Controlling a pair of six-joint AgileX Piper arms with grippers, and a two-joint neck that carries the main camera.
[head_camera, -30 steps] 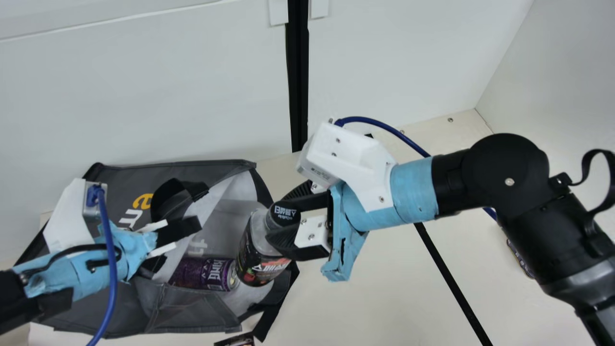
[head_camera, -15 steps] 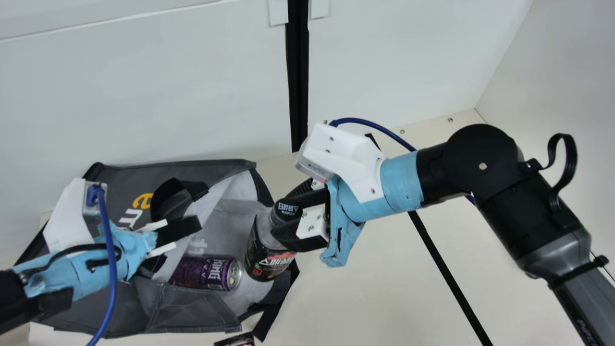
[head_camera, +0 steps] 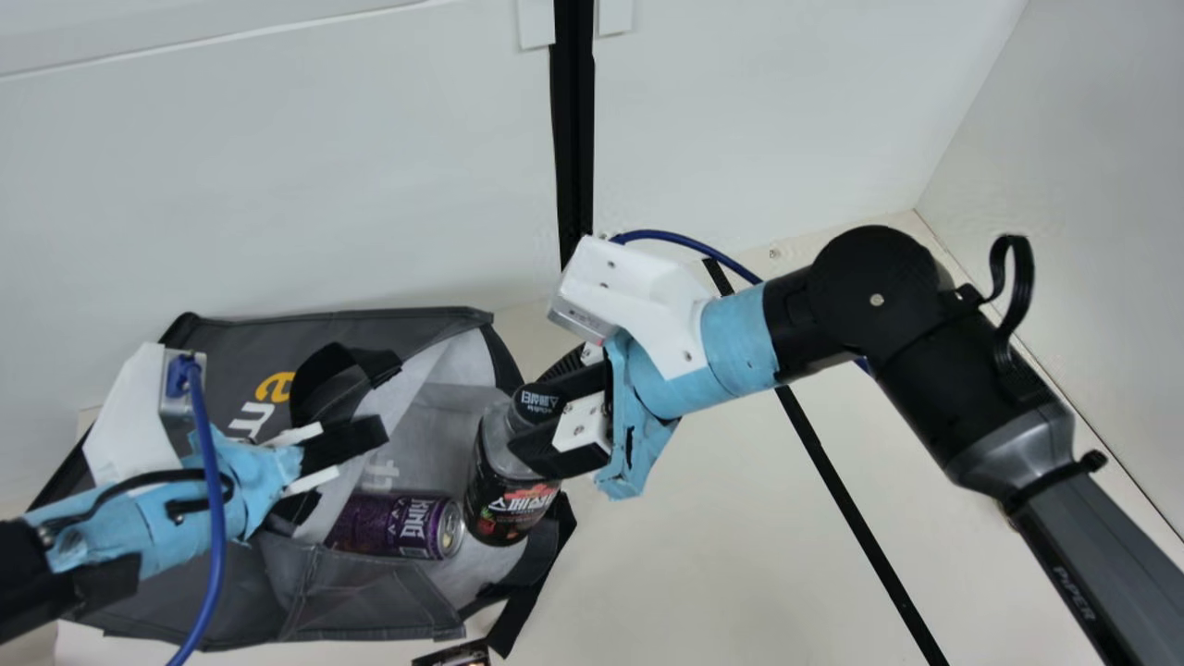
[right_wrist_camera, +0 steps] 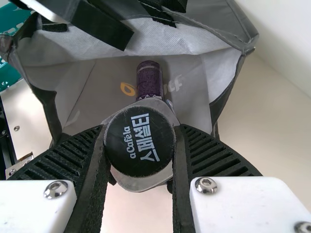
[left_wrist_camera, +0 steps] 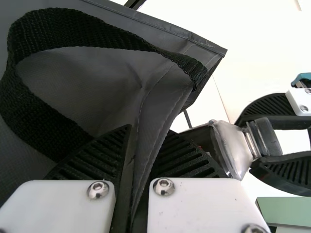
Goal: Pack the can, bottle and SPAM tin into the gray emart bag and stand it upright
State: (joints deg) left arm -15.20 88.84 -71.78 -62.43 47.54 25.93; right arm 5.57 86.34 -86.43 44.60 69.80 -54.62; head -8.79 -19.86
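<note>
The clear bottle with a black cap and dark label [head_camera: 509, 504] had shifted off the end of the purple cylindrical can [head_camera: 393, 525] in the open gray fabric emart bag [head_camera: 342, 324], its top clamped by the black ribbed right tool [right_wrist_camera: 141, 128]. The right arm had swung bagward while the black ribbed left tool [left_wrist_camera: 147, 133] stayed pinched on the bag's edge, probably leaving the bottle better placed to settle.

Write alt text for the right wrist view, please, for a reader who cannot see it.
The right pincer grips a bottle by its black-capped top at the mouth of the open gray bag. Beyond the bottle, a purple can lies inside the bag.
</note>
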